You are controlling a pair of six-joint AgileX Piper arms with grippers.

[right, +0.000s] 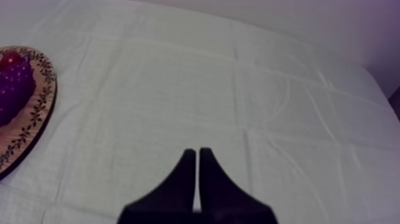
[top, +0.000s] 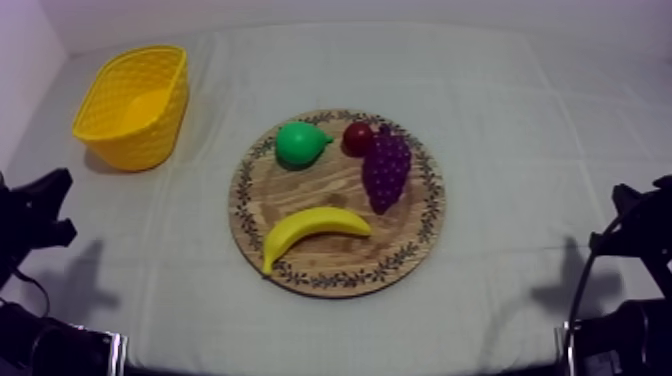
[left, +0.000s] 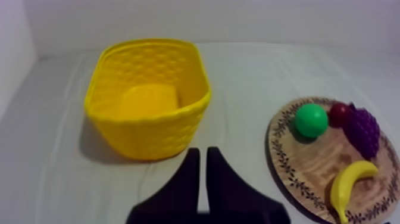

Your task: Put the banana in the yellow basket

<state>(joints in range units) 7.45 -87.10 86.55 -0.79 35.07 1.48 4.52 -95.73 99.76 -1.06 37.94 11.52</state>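
Banana [top: 314,228] lies on the wooden board [top: 335,283], ahead and to the right of my left tool [left: 202,154], which is clenched on nothing; my right tool [right: 196,154] is clenched empty too. Just ahead of the left tool stands the yellow basket [left: 149,134]. I judge a grip near the banana's tapered end may slip, a wide approach could nudge the grapes [top: 386,170] nearby, and a low carry could knock the basket

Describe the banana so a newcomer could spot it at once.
Find the round wooden board in the middle of the table. The banana lies on its near edge, apart from the pear, small red fruit and grapes. Of these, only it is yellow, long and curved.
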